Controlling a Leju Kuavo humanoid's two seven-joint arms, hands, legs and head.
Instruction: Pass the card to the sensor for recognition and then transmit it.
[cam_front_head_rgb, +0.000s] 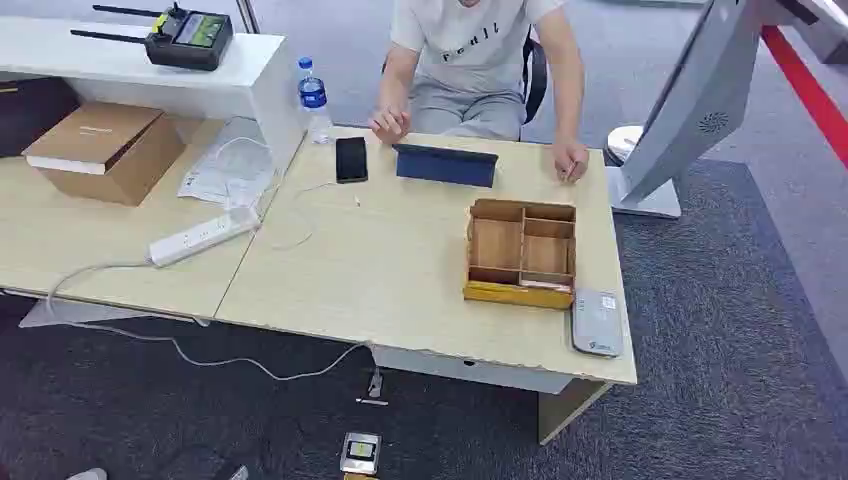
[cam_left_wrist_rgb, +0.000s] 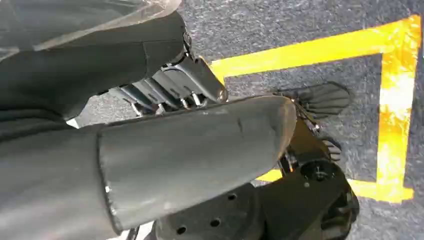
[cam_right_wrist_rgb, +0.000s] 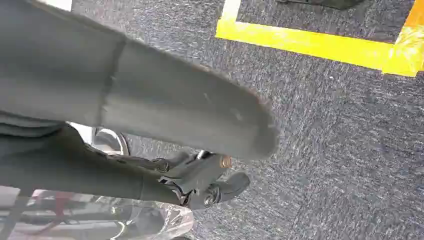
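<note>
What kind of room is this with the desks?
Probably an office set up as a robot test space: pale wooden desks on grey carpet, a white power strip, a black phone, and yellow tape lines on the floor.

Person (cam_front_head_rgb: 470, 60) at table's far edge cut off above shoulders by frame top. Print on grey reader (cam_front_head_rgb: 597, 322) at near-right corner too small to read. Left hand (cam_left_wrist_rgb: 195, 150), right hand (cam_right_wrist_rgb: 165, 115): blurred close-up, finger pose unclear.
</note>
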